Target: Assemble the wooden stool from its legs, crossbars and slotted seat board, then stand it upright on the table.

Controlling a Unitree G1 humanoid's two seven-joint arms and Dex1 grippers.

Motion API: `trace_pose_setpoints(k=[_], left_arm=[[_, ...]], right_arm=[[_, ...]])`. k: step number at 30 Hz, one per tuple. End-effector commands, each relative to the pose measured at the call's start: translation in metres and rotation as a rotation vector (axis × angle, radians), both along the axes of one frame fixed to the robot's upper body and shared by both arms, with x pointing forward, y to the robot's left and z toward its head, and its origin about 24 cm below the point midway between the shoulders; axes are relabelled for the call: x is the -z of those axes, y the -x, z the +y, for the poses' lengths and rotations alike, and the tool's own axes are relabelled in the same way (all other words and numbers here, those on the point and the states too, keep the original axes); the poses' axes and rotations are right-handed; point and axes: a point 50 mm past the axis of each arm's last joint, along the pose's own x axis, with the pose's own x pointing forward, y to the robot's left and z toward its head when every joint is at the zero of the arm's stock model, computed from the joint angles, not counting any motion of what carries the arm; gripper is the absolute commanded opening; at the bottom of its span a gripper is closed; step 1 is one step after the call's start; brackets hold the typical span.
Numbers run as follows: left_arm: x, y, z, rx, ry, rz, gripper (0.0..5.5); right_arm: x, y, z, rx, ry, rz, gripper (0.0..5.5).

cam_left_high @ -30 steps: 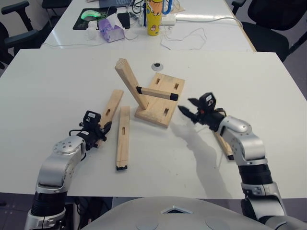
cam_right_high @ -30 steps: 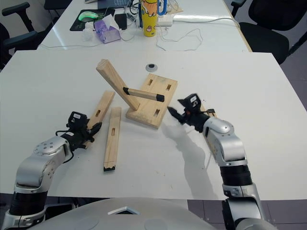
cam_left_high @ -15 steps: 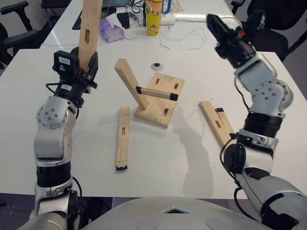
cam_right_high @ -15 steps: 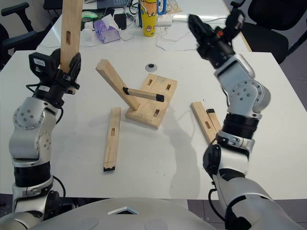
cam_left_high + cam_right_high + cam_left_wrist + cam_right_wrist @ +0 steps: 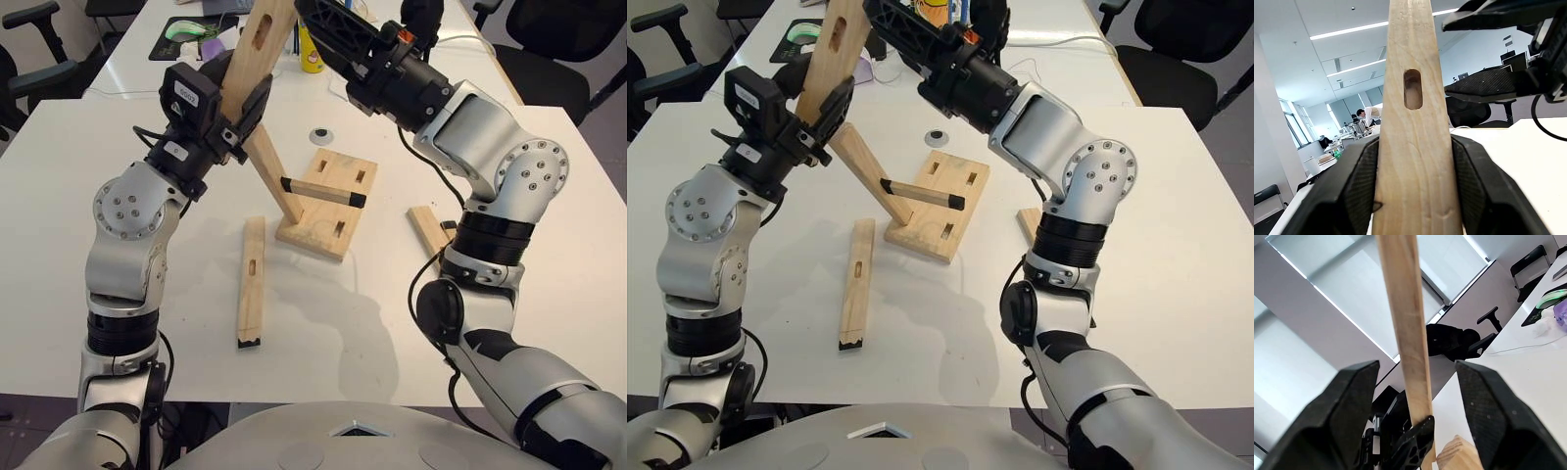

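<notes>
Left hand (image 5: 1418,196) clamped on slotted leg (image 5: 1410,49), low on its length. Right hand (image 5: 1415,367) part open, straddling shaft beyond, apart from it. Judged rigid, light, smooth: grip flat faces, clear of slot. Seat board (image 5: 315,223) below, on table (image 5: 549,196).

Head pair: both eyes look forward and down from above the arms onto the white bench (image 5: 49,215), sharing one scene with a slight sideways offset. Left wrist camera: close behind the left tool (image 5: 1418,147), facing up along the leg (image 5: 1411,58) toward the ceiling lights (image 5: 1349,30). Right wrist camera: close behind the right tool (image 5: 1415,396), facing the windows (image 5: 1352,289); both wrist views share that leg.
</notes>
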Motion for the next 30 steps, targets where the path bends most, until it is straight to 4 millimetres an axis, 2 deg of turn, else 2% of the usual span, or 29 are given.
trace_pose_setpoints(k=[1,9,21,30], left_arm=[[-0.001,0.002,-0.005,0.04,-0.02,-0.012,2.06],[0.01,0.002,-0.003,0.025,-0.108,0.004,2.06],[0.025,-0.001,0.002,0.01,-0.164,0.057,2.06],[0.027,-0.001,0.002,0.019,-0.131,0.087,2.06]], right_arm=[[-0.01,-0.002,0.0,0.008,-0.007,-0.019,2.89],[-0.02,-0.013,-0.006,0.073,-0.041,-0.031,2.89],[-0.025,-0.019,-0.011,0.097,-0.047,-0.062,1.27],[-0.026,-0.018,-0.011,0.093,-0.049,-0.074,1.22]])
